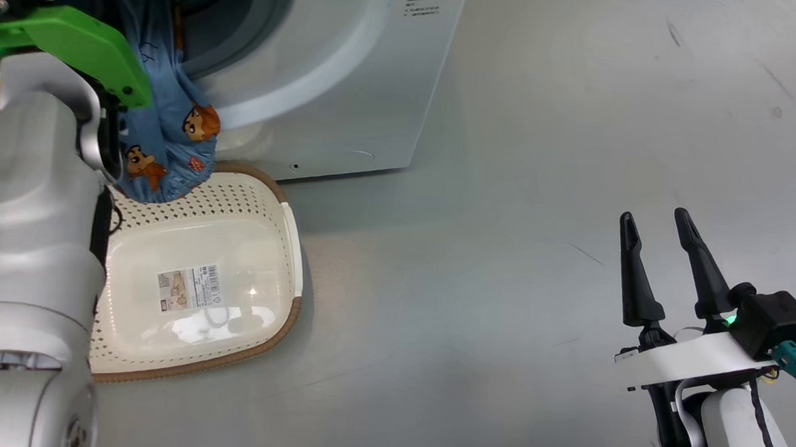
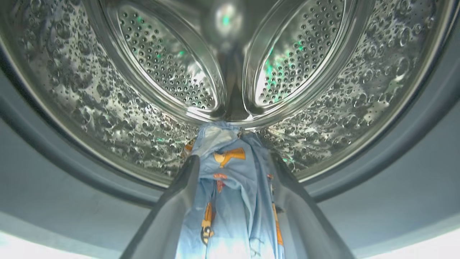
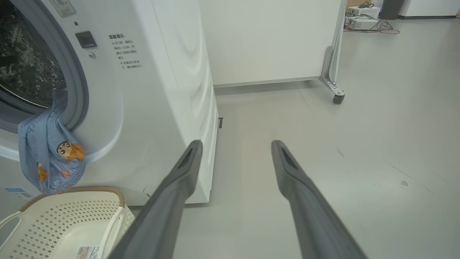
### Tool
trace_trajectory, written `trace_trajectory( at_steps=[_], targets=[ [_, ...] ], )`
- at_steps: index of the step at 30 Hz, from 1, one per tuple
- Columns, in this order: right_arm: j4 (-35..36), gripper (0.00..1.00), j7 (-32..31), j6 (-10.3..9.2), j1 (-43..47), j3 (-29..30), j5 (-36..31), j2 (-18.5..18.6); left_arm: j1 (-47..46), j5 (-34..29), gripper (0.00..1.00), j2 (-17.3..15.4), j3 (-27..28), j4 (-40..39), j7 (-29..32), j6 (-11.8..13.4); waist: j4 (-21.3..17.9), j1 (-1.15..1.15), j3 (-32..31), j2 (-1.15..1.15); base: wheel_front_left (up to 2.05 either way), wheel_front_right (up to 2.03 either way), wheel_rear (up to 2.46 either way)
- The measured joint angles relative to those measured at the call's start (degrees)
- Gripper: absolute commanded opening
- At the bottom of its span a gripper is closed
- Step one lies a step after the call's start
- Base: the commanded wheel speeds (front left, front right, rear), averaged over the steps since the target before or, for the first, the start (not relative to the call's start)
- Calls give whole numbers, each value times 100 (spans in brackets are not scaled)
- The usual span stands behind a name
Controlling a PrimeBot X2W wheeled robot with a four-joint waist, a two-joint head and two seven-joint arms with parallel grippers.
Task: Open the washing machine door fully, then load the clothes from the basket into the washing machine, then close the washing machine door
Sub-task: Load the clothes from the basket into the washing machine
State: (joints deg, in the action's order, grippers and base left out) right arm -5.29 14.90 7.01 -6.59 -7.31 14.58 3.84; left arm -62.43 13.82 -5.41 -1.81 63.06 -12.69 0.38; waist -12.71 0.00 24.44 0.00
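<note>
The washing machine [image 1: 351,78] stands with its opening uncovered; its door is out of view. Light blue printed clothes [image 1: 171,137] hang from the opening over the grey gasket, down toward the basket [image 1: 283,326]. My left gripper [image 2: 233,158] reaches into the steel drum [image 2: 107,90], open, with the clothes [image 2: 230,187] lying loosely between its fingers. The basket's floor shows only its label. My right gripper [image 1: 655,216] hovers open over the bare floor, right of the machine. In the right wrist view the right gripper [image 3: 236,144] holds nothing, with the clothes [image 3: 50,158] and basket [image 3: 72,190] at the left.
My pale left forearm [image 1: 23,231] covers the basket's left side. Right of the washing machine [image 3: 161,90] stands a white partition on a caster [image 3: 337,97]. Equipment with cables [image 3: 363,21] sits far back on the grey floor.
</note>
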Motion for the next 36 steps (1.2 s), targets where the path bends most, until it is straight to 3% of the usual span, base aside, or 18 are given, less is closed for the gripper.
trace_trajectory(
  at_steps=[4, 17, 36],
  targets=[
    [0, 100, 0, 0, -6, 26, -55, 32, 456, 51, 100, 182, 1, -29, -59, -110, 222, 0, -94, 0, 0, 0, 0],
    [-1, 100, 0, 0, 11, 14, -105, 136, 1884, 191, 100, 261, -5, -485, -163, -365, 763, 0, -449, 0, 0, 0, 0],
    [37, 100, 0, 0, 146, 23, -159, 280, 3620, 366, 100, 401, 35, -2352, -175, -489, 1252, 0, -727, 0, 0, 0, 0]
  ],
)
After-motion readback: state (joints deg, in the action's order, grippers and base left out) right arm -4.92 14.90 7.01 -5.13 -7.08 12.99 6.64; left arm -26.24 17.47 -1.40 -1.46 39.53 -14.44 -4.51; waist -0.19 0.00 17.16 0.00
